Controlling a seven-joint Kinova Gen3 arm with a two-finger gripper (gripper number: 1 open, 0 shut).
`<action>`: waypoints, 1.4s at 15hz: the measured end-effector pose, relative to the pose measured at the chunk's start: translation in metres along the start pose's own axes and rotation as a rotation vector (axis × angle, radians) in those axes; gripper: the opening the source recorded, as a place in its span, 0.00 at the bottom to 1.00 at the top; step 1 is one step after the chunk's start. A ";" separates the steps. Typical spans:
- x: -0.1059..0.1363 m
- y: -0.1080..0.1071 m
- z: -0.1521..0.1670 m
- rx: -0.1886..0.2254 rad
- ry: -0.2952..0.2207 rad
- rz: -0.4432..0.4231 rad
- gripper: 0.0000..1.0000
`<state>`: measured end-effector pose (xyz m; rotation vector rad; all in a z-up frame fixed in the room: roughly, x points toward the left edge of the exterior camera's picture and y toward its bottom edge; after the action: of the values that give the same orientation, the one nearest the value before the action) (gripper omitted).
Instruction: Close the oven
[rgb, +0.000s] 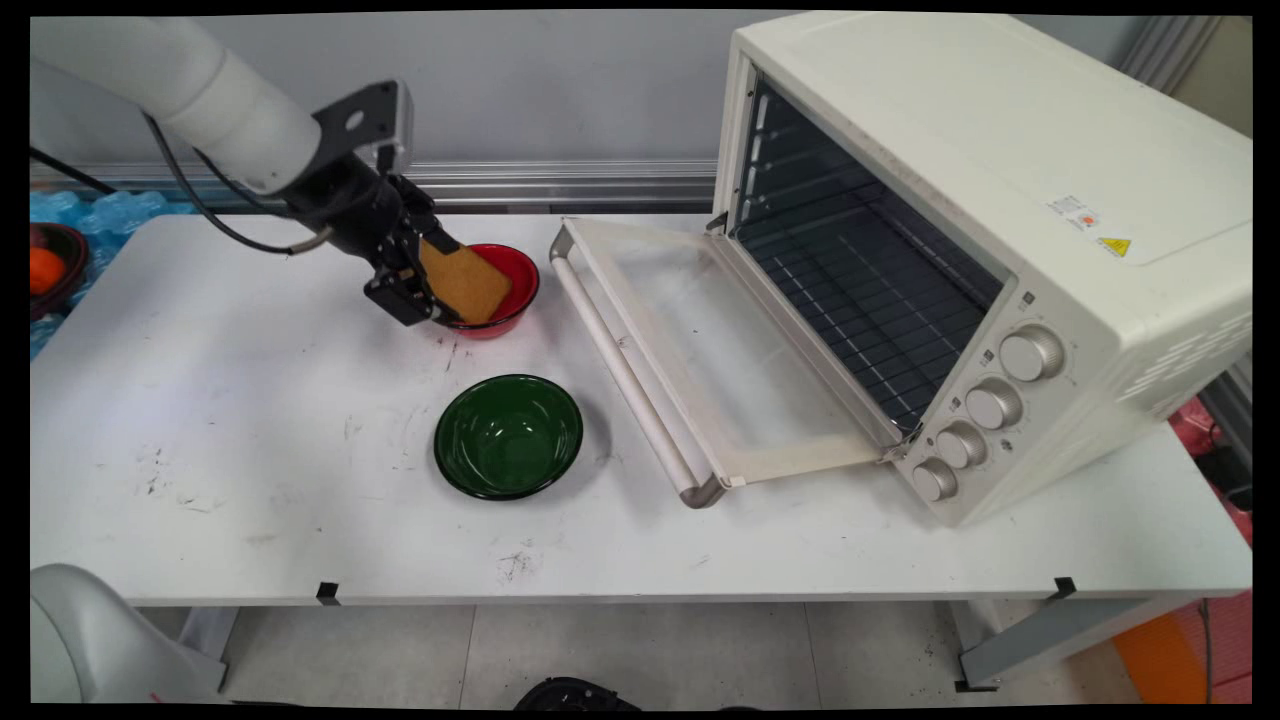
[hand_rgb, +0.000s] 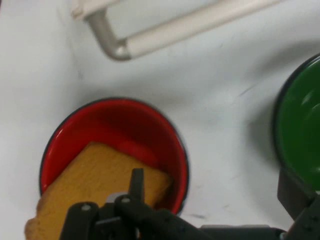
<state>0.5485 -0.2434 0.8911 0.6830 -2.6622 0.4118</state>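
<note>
I see one slice of toast (rgb: 466, 283) leaning tilted in the red bowl (rgb: 520, 265), its lower edge down inside and its upper corner propped past the rim, and the end effector (rgb: 420, 285) has its fingers open near that raised end. In the hand view one black finger (hand_rgb: 136, 184) shows over the toast's (hand_rgb: 100, 185) face above the red bowl (hand_rgb: 120, 120). I count two bowls: the red one, and an empty green bowl (rgb: 508, 435) well apart, nearer the table's (rgb: 200, 450) front edge. One toaster oven (rgb: 1000, 230) stands to the right, its door (rgb: 700, 360) folded down flat onto the table, handle toward the bowls, leaving the rack (rgb: 860, 290) exposed
</note>
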 end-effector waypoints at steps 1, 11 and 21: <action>0.003 0.002 -0.008 -0.015 0.013 -0.022 1.00; 0.029 0.027 -0.051 -0.125 0.094 -0.221 1.00; 0.054 0.047 -0.025 -0.146 0.110 -0.331 1.00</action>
<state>0.4870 -0.2165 0.9263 1.0013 -2.3885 0.1569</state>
